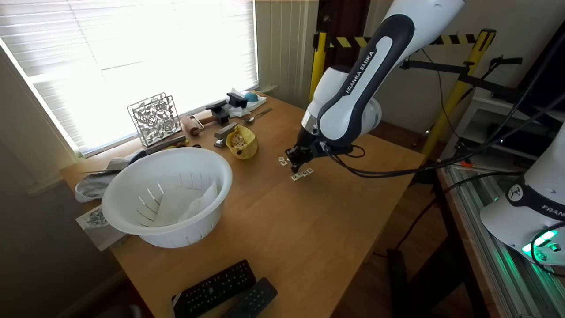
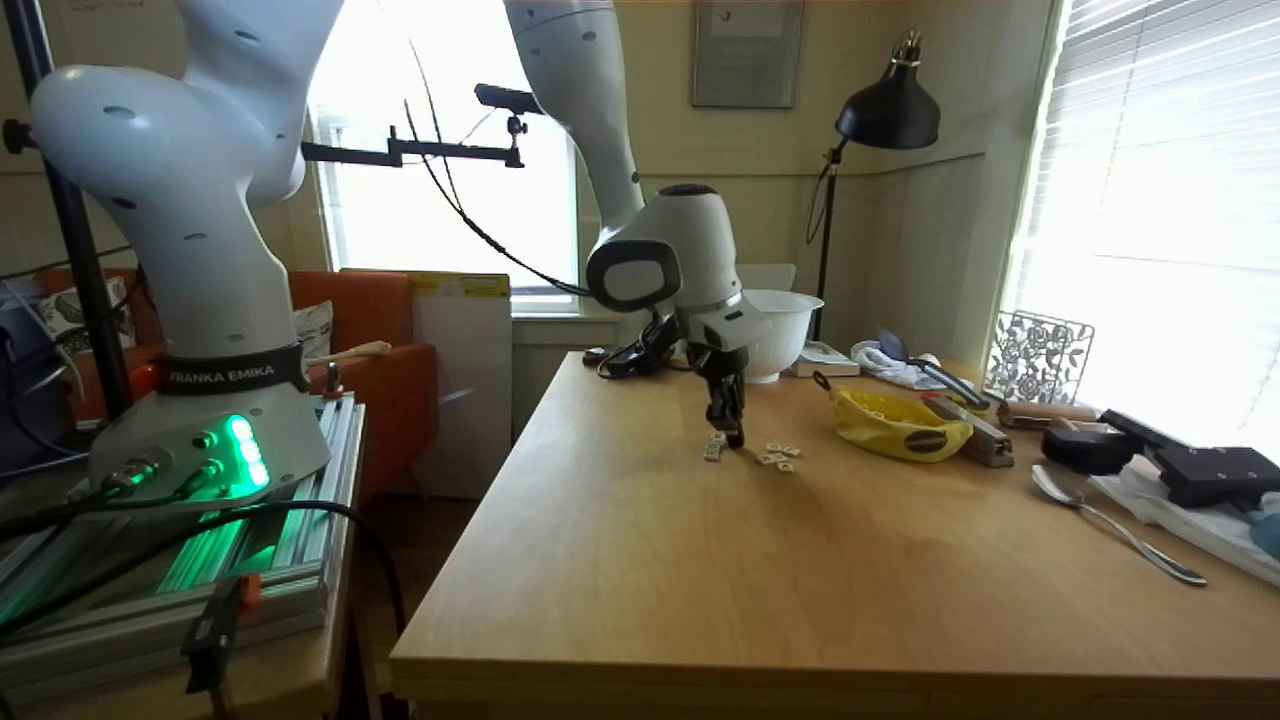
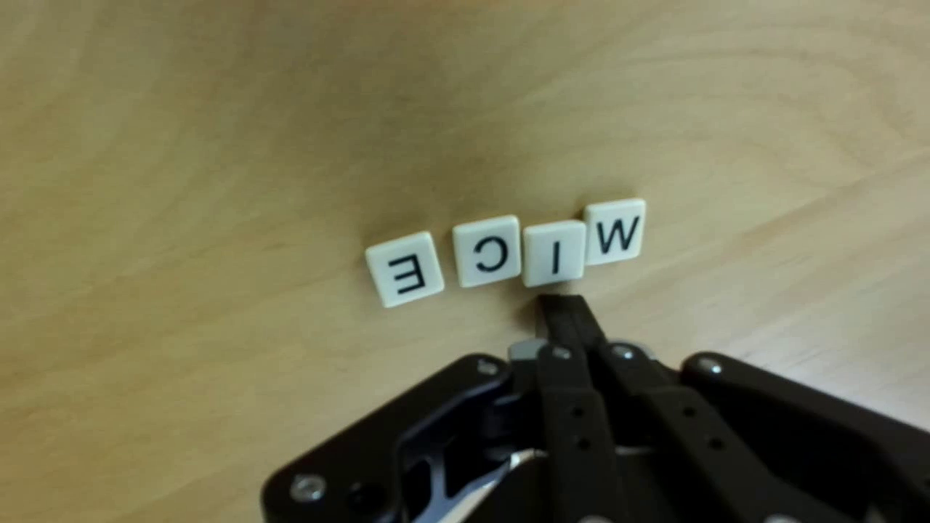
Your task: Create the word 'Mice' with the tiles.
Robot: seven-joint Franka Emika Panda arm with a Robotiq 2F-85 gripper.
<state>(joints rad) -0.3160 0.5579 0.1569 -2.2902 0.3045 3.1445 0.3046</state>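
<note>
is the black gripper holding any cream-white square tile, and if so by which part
Nothing is held: the black gripper looks shut and empty, beside the cream-white square tile lettered I, which lies on the light-brown wooden table.

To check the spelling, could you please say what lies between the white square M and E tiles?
The wrist view shows the white square I tile beside the M tile, then the white square C tile towards the E tile.

The arm [image 1: 364, 73] reaches down, claw [image 3: 567, 309] closed, 2 fingers [image 3: 574, 421] together.
</note>
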